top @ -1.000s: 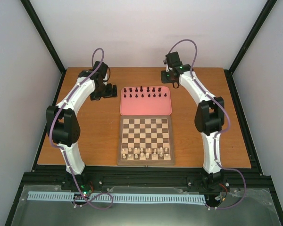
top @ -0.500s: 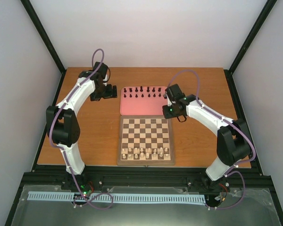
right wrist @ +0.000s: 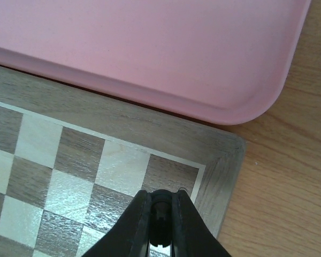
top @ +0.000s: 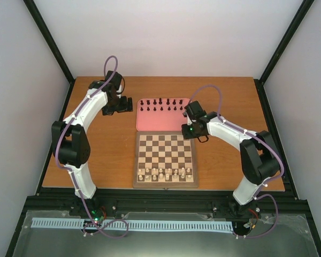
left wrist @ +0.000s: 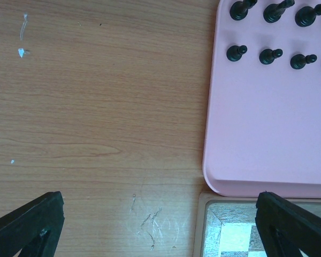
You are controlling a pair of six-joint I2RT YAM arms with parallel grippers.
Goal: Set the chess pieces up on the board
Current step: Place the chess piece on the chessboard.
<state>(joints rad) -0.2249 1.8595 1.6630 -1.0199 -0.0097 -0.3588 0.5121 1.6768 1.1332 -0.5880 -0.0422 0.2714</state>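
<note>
From above, shows the right tool point(top: 191, 131) swung in from behind the tray point(top: 163, 122) to the far right corner of the board point(top: 166, 185); leaves the left tool point(top: 124, 106) beside the tray's left edge, chess pieces point(top: 160, 105) ranked along its far side. Left wrist: finds that tool spread wide over the table point(left wrist: 96, 107), pawns point(left wrist: 270, 55) ahead to the right. Right wrist: catches fingers point(right wrist: 142, 214) narrow, seemingly pinching one small black piece point(right wrist: 161, 202), corner square just ahead.

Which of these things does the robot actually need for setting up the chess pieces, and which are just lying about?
For the job: black pieces, chessboard, right gripper, apparently pinching one of them.
Just there: pink tray under the black pieces, white pieces standing on the board, wooden table.
</note>
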